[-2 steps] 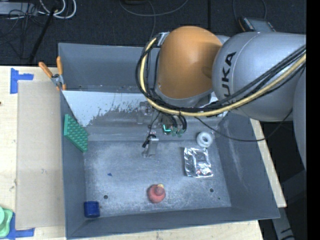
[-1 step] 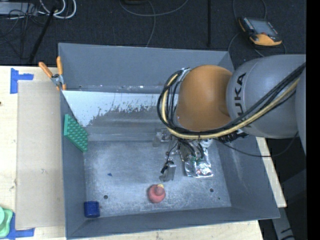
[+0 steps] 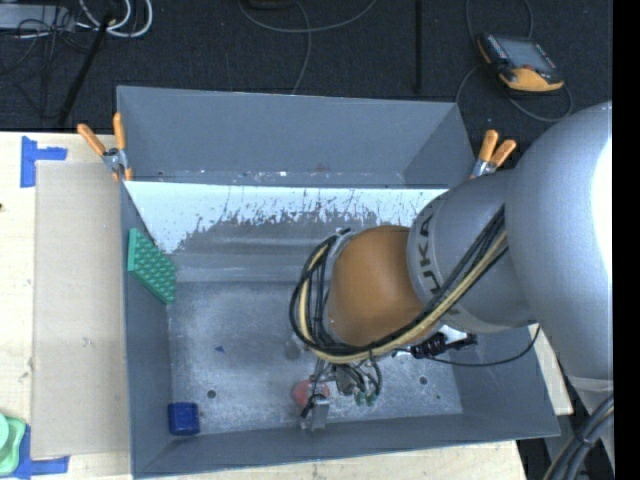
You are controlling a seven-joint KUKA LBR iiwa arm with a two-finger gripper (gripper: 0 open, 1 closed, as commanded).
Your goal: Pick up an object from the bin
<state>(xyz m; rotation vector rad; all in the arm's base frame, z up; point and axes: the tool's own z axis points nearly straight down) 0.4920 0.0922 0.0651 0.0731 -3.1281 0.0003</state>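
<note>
My gripper (image 3: pixel 316 411) is low over the bin floor near the front wall, just under the arm's orange cover. A small red thing (image 3: pixel 300 391) lies on the floor touching or right beside the gripper's left side; its shape is partly hidden. A blue cube (image 3: pixel 183 418) sits in the front left corner, well to the left of the gripper. A green studded plate (image 3: pixel 151 265) leans against the left wall, farther back.
The arm with its orange cover and looped cables hangs over the bin's middle and right, hiding the floor beneath. The front wall is close below the gripper.
</note>
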